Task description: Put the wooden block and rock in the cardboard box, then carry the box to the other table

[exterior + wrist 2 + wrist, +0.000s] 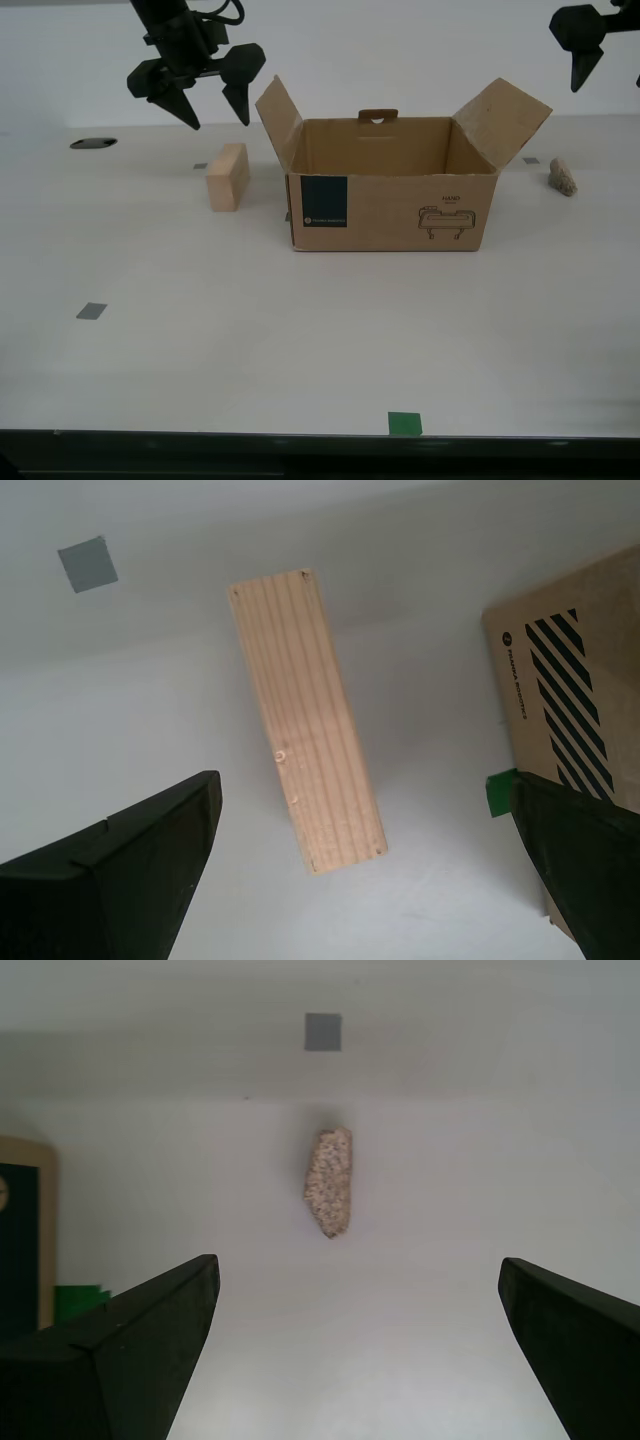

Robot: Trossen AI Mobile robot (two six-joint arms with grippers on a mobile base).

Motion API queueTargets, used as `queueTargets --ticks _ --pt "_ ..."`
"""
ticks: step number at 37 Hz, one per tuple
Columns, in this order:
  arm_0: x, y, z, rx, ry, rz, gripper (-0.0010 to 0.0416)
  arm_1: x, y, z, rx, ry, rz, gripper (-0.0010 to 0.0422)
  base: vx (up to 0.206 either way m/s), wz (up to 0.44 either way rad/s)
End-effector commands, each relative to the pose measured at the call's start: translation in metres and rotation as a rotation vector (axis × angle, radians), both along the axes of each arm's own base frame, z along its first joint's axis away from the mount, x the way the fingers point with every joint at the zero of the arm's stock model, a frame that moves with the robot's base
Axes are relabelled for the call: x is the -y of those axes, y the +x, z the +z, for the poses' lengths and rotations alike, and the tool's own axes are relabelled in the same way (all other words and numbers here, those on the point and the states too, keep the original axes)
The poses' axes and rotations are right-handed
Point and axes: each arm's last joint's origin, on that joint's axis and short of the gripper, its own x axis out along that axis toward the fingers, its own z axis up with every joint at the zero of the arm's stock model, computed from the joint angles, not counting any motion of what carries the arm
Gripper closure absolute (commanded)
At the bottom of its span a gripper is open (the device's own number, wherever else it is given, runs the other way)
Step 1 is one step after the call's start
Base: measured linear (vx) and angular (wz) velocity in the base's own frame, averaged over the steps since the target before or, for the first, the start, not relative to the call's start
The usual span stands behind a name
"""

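Green tape (404, 424) lies at the near edge of the smooth pale table (300, 340) in the exterior view, and a grey tape square (91, 311) lies further in toward that view's left. Behind them the cardboard box (390, 205) stands upright with its flaps open, the dark blue label and the line drawing on its front wall; what is inside I cannot see, because the front wall hides the floor. My second gripper (196, 90) hangs in the air with its jaws wide apart and holds nothing; the wooden block (305, 720) lies on the table below it, between the two fingers as the second wrist view shows, and one box flap is close beside one finger. A grey tape square (88, 563) lies past the block, away from the gripper. My first gripper (358, 1350) is also spread open and empty, above the table; the rock (330, 1181) lies below and ahead of it, between the lines of its fingers, apart from the box. In the exterior view this gripper is cut off by the frame edge, so only part of it shows there.
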Motion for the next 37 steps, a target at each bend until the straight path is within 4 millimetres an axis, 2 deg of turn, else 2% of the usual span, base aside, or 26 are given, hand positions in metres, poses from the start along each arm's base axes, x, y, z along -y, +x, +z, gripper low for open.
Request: queueTargets --ticks 1,8,16,37 --pt "0.01 0.005 -0.017 -0.036 -0.003 -0.013 0.0016 0.0 0.0 0.0 0.0 -0.003 -0.002 0.0019 0.0 0.0" --pt "0.013 0.015 -0.044 -0.079 -0.002 -0.002 0.0016 0.0 0.0 0.0 0.0 -0.003 -0.002 0.0018 0.0 0.0" --pt "0.012 0.023 -0.061 -0.076 -0.003 0.002 0.0017 0.0 0.0 0.0 -0.001 -0.003 -0.002 0.0019 0.0 0.0" --pt "0.012 0.033 -0.051 -0.004 0.008 -0.043 0.002 0.001 0.002 0.001 0.012 -0.012 0.038 0.0019 0.0 0.0"
